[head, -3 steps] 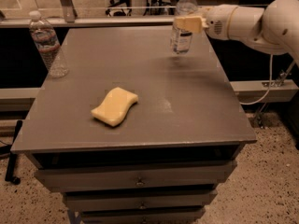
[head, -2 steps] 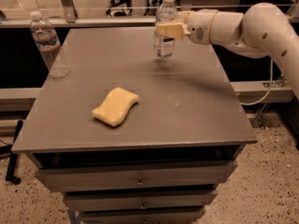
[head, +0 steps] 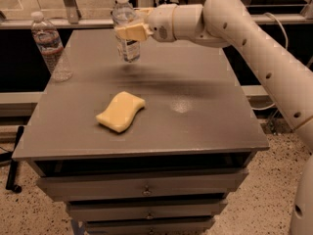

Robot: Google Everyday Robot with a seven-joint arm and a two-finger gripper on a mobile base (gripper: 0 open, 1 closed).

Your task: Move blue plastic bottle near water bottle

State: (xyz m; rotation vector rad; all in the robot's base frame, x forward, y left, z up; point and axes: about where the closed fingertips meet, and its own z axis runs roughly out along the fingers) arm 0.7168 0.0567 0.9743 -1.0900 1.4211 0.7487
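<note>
Since the earlier frames, the blue plastic bottle (head: 129, 49) is carried leftward along the far part of the surface (head: 195, 121), and the arm (head: 244, 28) is stretched further across from the right. The bottle is now found over the far middle of the surface, roughly upright with a slight lean. Its base seems to be held just clear of the top, judging by the shadow beneath it. It is pinched around its upper body by the jaws of the gripper (head: 131, 32), which are closed against its sides.

The water bottle (head: 51, 45) is stood at the far left corner, close to the left edge and still well apart from the carried bottle. A yellow sponge (head: 121, 111) is left lying nearer, in the middle, out of the path.

Some risks can be judged. If the leftward sweep is run too far, the light water bottle could be struck and tipped off the left edge. The smooth plastic could slip in the grip. If it is released while leaning, the bottle could topple.
</note>
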